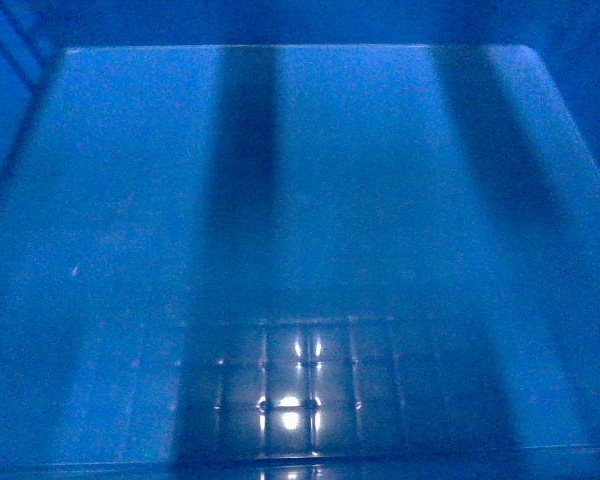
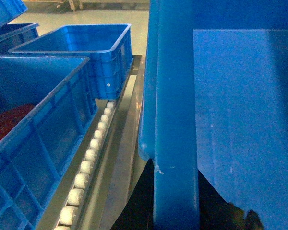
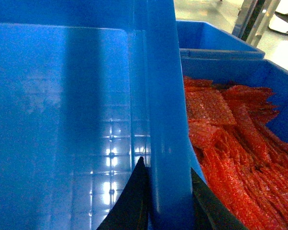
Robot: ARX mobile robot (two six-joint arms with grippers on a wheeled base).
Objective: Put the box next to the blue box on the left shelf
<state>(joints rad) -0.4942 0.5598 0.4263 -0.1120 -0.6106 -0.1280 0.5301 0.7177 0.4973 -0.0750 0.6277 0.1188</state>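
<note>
The box (image 1: 310, 200) was bright blue, a faint square grid on its floor. Right of the right claw (image 3: 165, 191), which was black, lay red-orange mesh-patterned sheets (image 3: 230, 143) in a blue crate (image 3: 259, 72). Left of the left claw (image 2: 175, 201), white rollers (image 2: 89, 155) ran beside ribbed blue crates (image 2: 53, 124).

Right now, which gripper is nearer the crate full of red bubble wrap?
Right. The right gripper clamps the carried box's rim directly beside the crate of red bubble wrap. The left gripper grips the opposite rim, beside the roller track.
</note>
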